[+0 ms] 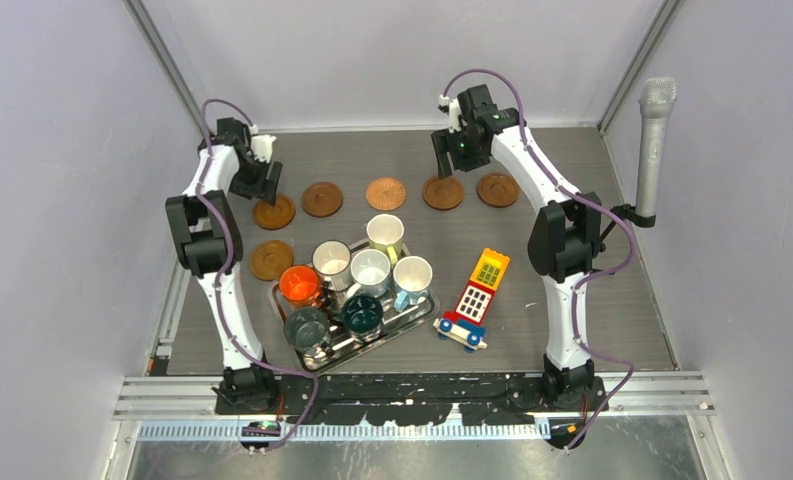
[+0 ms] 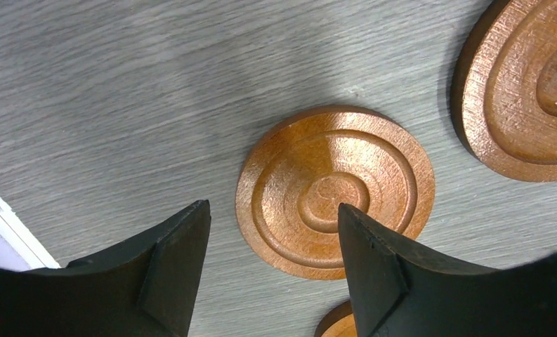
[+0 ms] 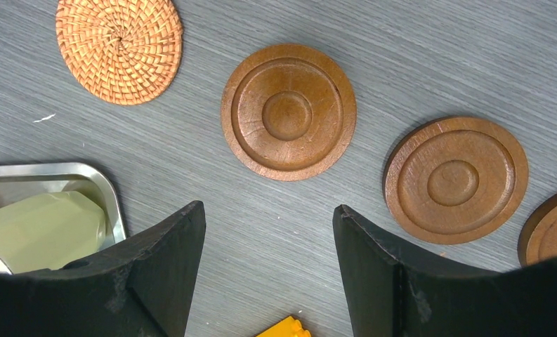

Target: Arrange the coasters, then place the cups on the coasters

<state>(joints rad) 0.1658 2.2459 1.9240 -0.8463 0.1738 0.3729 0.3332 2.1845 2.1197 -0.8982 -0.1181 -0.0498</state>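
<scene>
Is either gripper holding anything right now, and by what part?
Nothing is held. The left gripper hangs open above a coaster lying flat on the table; the right gripper is open too, nothing between its jaws.

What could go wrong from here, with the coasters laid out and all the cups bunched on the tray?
1. The cups stand packed together on the tray; fingers reaching for one may knock a neighbour over.
2. The front-left coaster lies close to the tray's corner and the orange cup; lifting that cup could nudge it.
3. The toy lies beside the tray, in the likely path of the right gripper to the cups.
</scene>
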